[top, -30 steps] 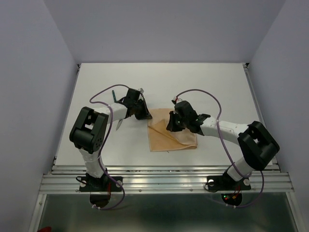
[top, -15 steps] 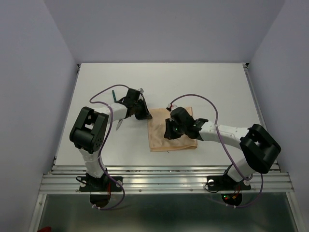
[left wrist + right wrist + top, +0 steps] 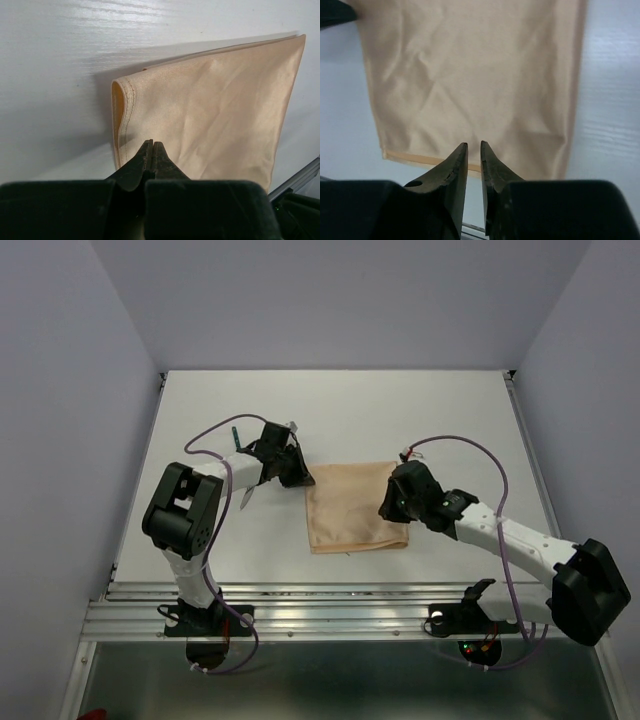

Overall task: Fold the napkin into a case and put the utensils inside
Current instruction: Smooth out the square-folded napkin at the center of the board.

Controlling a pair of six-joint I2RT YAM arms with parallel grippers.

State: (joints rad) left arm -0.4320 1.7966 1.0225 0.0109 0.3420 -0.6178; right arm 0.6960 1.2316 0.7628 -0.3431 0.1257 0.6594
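Starting leftmost, the left gripper (image 3: 152, 146) is seen pressed together at the napkin's (image 3: 350, 512) edge; a pinch cannot be confirmed. The folded cloth is laid between both claws, its longer axis running claw to claw. The right gripper (image 3: 474, 146) is slightly parted, empty, over the opposite edge.

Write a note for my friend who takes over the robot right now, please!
Left hand: shut, tips on the napkin at its far left corner. I cannot tell whether it pinches the cloth.
Right hand: open a crack, empty, at the napkin's right edge.
Napkin: flat on the table, folded into a layered rectangle.
Utensils: not clearly seen in any view.
Done: first folds.
Left: probably fold it narrower into a case, then slip the utensils in.
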